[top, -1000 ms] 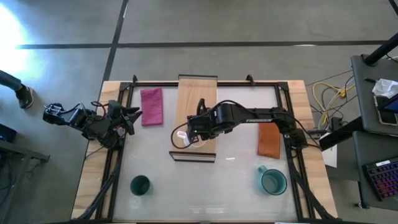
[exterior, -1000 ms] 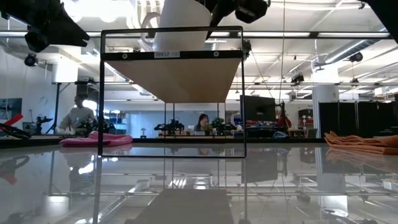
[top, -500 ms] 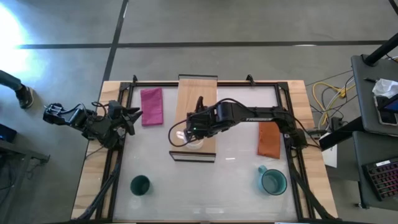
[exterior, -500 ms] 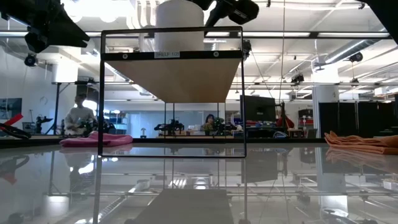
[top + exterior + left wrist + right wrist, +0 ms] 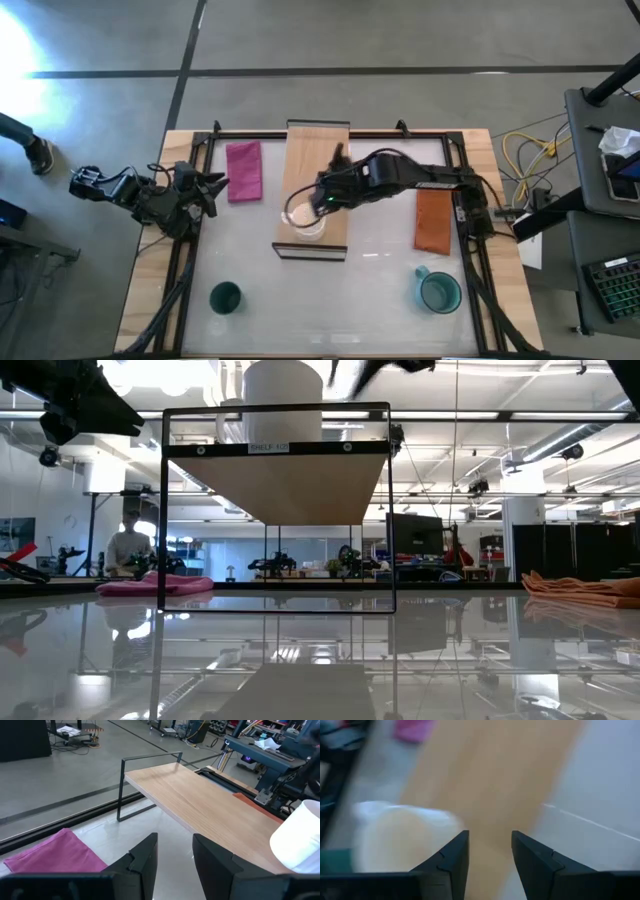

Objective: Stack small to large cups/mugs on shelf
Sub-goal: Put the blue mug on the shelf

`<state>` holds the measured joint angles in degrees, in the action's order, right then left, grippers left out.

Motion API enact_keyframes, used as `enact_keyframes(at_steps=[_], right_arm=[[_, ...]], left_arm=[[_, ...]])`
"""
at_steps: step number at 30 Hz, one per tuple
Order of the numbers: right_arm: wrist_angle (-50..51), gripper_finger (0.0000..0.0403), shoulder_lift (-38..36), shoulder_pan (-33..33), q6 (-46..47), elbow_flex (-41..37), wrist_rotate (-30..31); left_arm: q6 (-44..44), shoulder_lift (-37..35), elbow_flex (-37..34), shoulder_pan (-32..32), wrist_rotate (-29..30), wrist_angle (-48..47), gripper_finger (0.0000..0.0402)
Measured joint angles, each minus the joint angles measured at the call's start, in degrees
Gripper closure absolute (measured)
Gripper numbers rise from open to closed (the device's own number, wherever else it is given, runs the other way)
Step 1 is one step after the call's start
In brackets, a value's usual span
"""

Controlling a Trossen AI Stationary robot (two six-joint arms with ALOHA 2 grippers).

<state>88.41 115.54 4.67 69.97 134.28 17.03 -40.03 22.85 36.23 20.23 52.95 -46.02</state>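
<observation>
Upright white mug (image 5: 303,221) on light-wood shelf (image 5: 316,160)

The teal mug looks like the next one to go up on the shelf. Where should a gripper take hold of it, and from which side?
Probably the rim wall opposite the handle, coming straight down. The teal mug stands upright, mouth open upward, handle toward the table's middle, with bare table around it. The right gripper is the nearer one.

High view looked straight down over whole table. Low view sat at tabletop height, facing shelf (image 5: 277,488) at 12 o'clock. Wrist views sat close; both shared white mug (image 5: 299,841).
</observation>
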Motion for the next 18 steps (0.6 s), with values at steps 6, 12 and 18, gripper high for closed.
enact_keyframes(at_steps=[6, 12, 18], right_arm=[[1.42, 0.0265, -6.96, -0.04, 2.57, -5.00, -2.22], [1.50, 0.0271, -14.62, 3.89, 13.66, -19.87, -11.84], [1.61, 0.0266, -22.39, 14.18, 36.12, -33.62, -15.95]], left_arm=[[0.45, -0.01, 0.00, 0.00, 0.00, 0.00, 0.0292], [0.48, -0.04, -0.02, 0.00, -0.20, -0.04, 0.0292], [0.48, 0.04, -0.02, 0.00, -0.17, -0.11, 0.0292]])
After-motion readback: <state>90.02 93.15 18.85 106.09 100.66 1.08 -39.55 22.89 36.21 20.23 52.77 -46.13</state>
